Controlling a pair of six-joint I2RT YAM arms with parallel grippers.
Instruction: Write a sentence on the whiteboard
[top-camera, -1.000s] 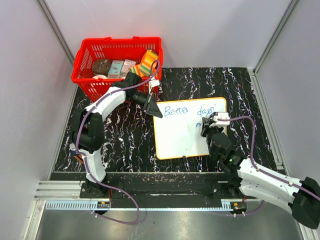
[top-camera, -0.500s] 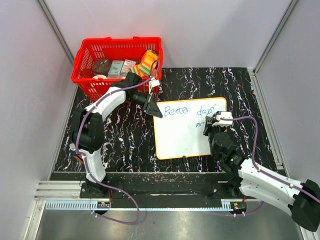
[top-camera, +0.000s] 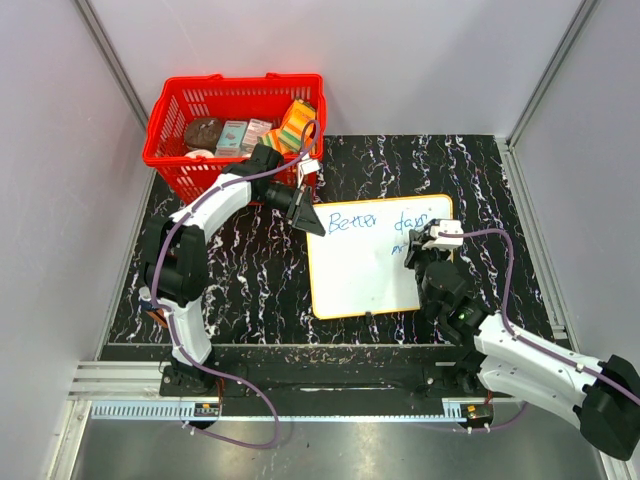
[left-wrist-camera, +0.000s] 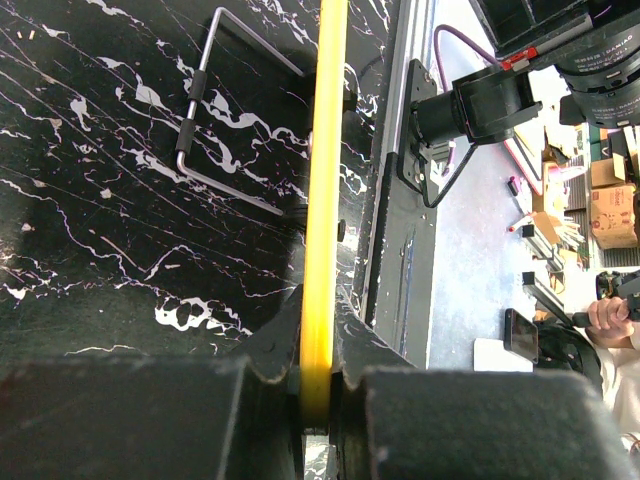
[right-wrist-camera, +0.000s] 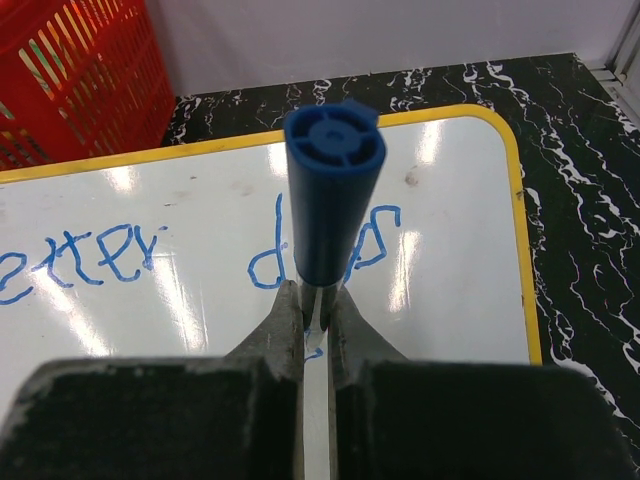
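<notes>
The whiteboard (top-camera: 365, 265) is held up over the black marbled table, white with a yellow rim. The sentence (top-camera: 385, 220) in blue reads "Better days", with a short start of a second line below at the right. My left gripper (top-camera: 312, 222) is shut on the board's yellow rim (left-wrist-camera: 322, 200) at its far left corner. My right gripper (top-camera: 422, 248) is shut on a blue marker (right-wrist-camera: 332, 205), held upright with its tip on the board (right-wrist-camera: 450, 250) under "days" (right-wrist-camera: 320, 245).
A red basket (top-camera: 235, 125) with several packets stands at the back left, just behind the left arm. A metal wire stand (left-wrist-camera: 215, 130) lies on the table by the board's edge. Grey walls close in the table at both sides.
My right gripper with the marker has barely moved. The left gripper and the board have not moved.
</notes>
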